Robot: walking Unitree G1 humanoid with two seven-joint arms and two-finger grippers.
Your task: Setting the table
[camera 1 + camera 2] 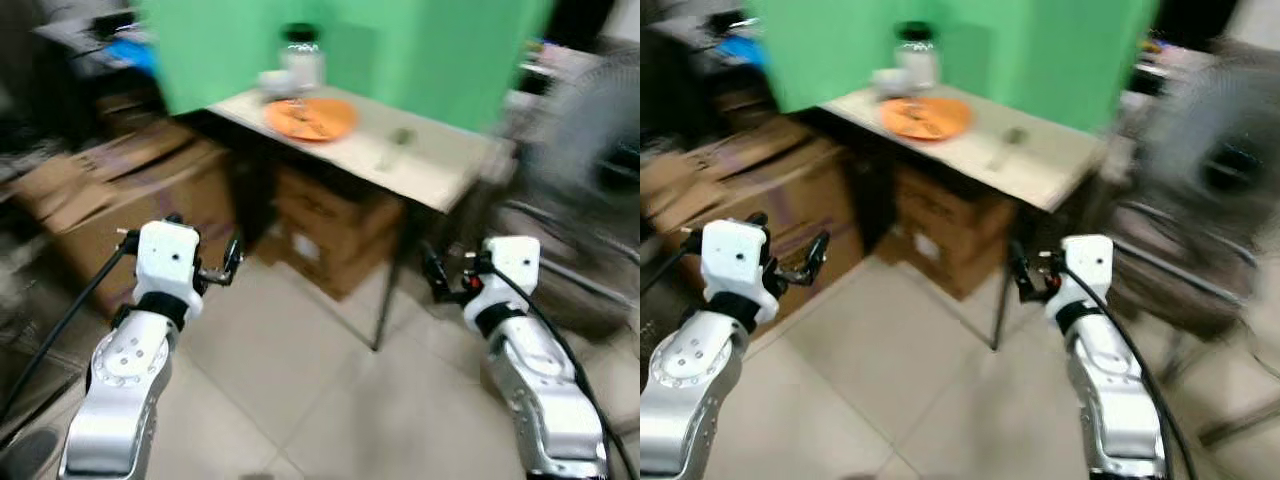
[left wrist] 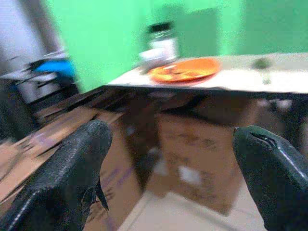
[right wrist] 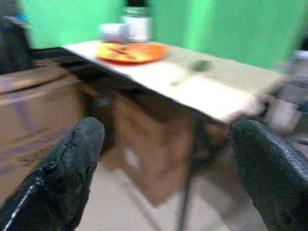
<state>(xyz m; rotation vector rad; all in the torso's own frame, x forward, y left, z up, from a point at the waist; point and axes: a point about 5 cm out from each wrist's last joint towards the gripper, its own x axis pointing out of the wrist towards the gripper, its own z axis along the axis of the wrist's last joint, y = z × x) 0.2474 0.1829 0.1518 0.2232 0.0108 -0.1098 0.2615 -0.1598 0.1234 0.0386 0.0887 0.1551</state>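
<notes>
Standing far ahead against a green backdrop (image 1: 400, 50), a light table (image 1: 450, 165) over cardboard boxes (image 1: 330, 225); on its far left part, an orange plate (image 1: 311, 118) beside a dark-lidded jar (image 1: 301, 58). Nearer, left gripper (image 1: 232, 262) and right gripper (image 1: 436, 272), both spread wide, holding nothing.

No readable text or labels; everything is too blurred.
</notes>
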